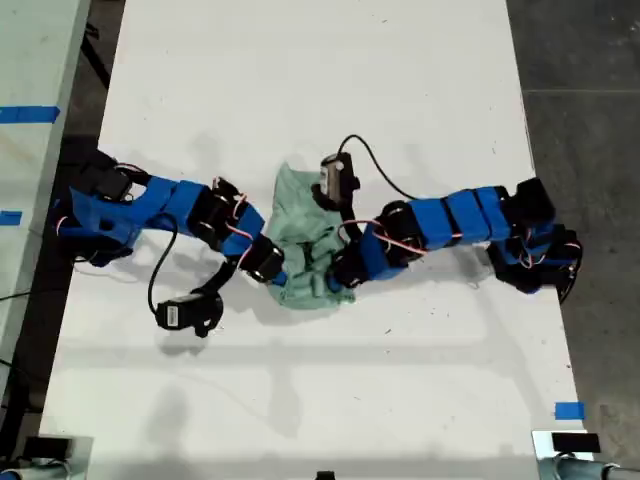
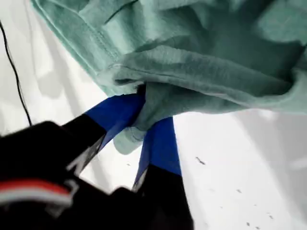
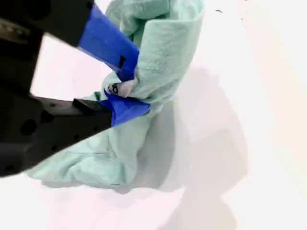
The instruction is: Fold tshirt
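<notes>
Tshirt [image 1: 305,240] bunched, shape unreadable; label [image 3: 118,88] print blurred.

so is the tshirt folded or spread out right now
Neither: the tshirt is bunched in a crumpled heap on the table, pinched by my first gripper and my second gripper.

The desk [image 1: 310,80] lies bare from the crumpled tshirt [image 1: 305,235] to its far edge, and bare again toward its near edge; across the middle both blue arms [image 1: 170,205] close in on the tshirt from the exterior view's left and right edges; a black cable [image 1: 375,170] loops just beside the bundle; both tools grip fabric.
</notes>
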Robot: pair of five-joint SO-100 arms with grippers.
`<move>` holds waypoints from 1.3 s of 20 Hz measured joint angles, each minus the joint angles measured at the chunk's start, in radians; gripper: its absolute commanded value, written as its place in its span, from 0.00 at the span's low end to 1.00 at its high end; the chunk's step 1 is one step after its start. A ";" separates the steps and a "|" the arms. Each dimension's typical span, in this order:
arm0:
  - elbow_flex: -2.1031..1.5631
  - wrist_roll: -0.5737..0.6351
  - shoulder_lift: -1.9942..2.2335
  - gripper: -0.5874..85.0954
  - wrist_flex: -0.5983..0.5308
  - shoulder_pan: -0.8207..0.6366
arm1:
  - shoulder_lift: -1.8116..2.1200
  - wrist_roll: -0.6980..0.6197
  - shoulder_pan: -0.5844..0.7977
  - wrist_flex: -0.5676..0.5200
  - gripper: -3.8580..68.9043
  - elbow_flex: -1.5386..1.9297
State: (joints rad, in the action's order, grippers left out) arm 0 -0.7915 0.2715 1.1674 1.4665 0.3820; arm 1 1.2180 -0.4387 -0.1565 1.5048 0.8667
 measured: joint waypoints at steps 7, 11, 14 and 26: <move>0.000 0.359 0.124 0.01 0.115 -0.431 | 0.132 -0.433 0.466 0.014 0.02 0.028; -0.087 0.495 0.129 0.01 0.052 -0.603 | 0.130 -0.600 0.603 -0.146 0.02 0.163; -0.276 0.532 0.074 0.02 -0.126 -0.701 | 0.081 -0.623 0.672 -0.318 0.10 0.299; -0.011 0.528 -0.143 0.30 0.098 -0.920 | -0.091 -0.494 0.818 -0.187 0.60 0.255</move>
State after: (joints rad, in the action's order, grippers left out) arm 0 -0.8023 0.7992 1.0247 1.5647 -0.5384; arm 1 1.1275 -0.9327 0.6611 1.3177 1.1213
